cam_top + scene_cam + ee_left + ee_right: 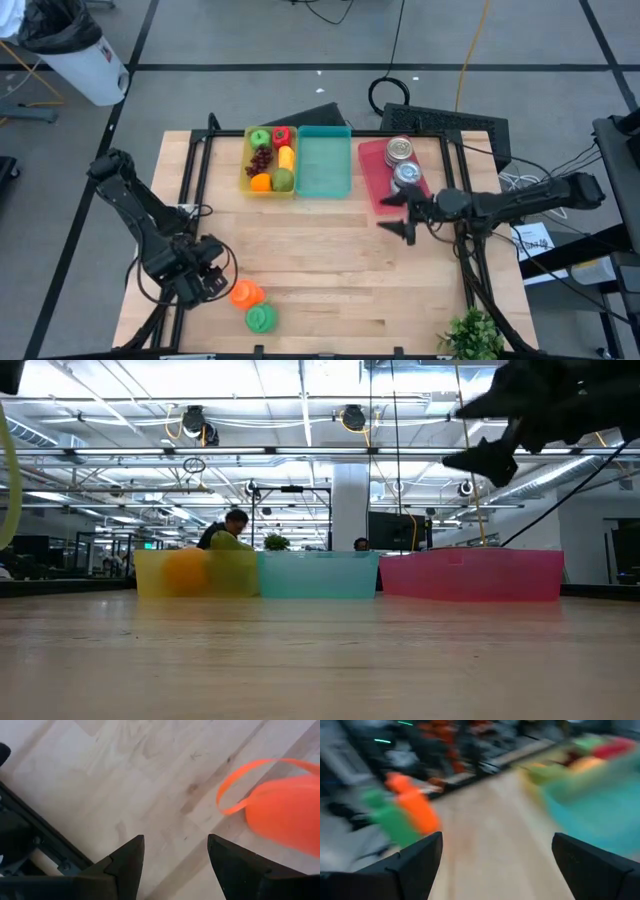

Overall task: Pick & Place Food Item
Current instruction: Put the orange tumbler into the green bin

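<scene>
An orange toy food item (245, 294) and a green one (261, 318) lie on the wooden table near its front left. My left gripper (216, 279) is open just left of the orange item, which shows beside its fingers in the left wrist view (287, 810). My right gripper (400, 214) is open and empty, raised above the table at the near end of the pink bin (392, 175); the low view shows it high up (490, 435). The yellow bin (268, 160) holds several toy fruits. The teal bin (324, 162) is empty.
Two cans (402, 162) stand in the pink bin. The three bins line the table's far edge. A small green plant (470, 335) sits at the front right corner. Bare wood lies across the table's middle.
</scene>
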### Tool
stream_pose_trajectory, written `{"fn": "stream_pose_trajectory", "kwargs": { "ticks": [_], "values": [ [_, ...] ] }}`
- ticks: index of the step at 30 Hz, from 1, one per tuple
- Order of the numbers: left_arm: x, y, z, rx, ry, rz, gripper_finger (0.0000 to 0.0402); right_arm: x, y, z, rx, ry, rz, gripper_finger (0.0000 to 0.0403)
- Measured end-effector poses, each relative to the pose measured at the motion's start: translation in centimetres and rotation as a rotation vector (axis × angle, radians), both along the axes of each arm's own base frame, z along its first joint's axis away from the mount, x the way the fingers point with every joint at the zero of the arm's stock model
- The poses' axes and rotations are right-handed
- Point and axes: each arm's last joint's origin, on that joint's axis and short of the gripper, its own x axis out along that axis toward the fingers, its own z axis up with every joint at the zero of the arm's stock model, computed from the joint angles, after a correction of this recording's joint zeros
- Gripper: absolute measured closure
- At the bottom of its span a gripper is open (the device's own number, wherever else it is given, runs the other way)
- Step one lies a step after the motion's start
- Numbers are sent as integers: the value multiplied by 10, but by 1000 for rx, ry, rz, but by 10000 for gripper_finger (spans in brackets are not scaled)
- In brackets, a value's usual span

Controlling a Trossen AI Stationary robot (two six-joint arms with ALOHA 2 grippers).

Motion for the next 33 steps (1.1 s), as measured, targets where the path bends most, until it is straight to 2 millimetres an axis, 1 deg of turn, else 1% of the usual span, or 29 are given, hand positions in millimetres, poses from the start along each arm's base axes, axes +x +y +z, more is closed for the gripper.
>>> {"fn": "stream_pose_trajectory", "kwargs": {
  "ticks": [2,4,9,10,13,15,18,21,23,25,27,29,33],
  "values": [
    [0,1,0,10,4,-12,174,4,7,-3,-22,-71,80,46],
    [-1,2,1,16,4,-15,174,8,13,-5,-56,-108,129,46],
    [-5,3,8,-35,-27,-36,174,10,17,0,-69,-175,146,46],
    [-7,1,8,-61,-6,-73,174,10,17,1,-69,-174,146,46],
    [-17,-15,4,-185,141,-219,174,9,17,1,-67,-175,146,46],
    [-20,-26,0,-234,164,-260,174,9,17,0,-54,-170,145,46],
    [-18,-48,-16,-279,52,-288,174,9,17,-1,-52,-158,145,46],
    [-12,-70,-41,-320,-52,-342,174,9,17,-2,-52,-149,145,46],
    [-11,-82,-61,-310,-94,-358,174,9,17,-1,-53,-152,145,46],
    [-10,-87,-78,-255,-124,-340,174,9,17,-2,-58,-149,146,46],
    [-10,-90,-92,-183,-154,-269,174,9,17,-1,-59,-154,146,46],
    [-12,-94,-101,-140,-204,-207,174,9,17,-1,-67,-159,146,46],
    [-15,-99,-115,-74,-269,-180,174,9,16,1,-81,-171,146,46]
  ]
}}
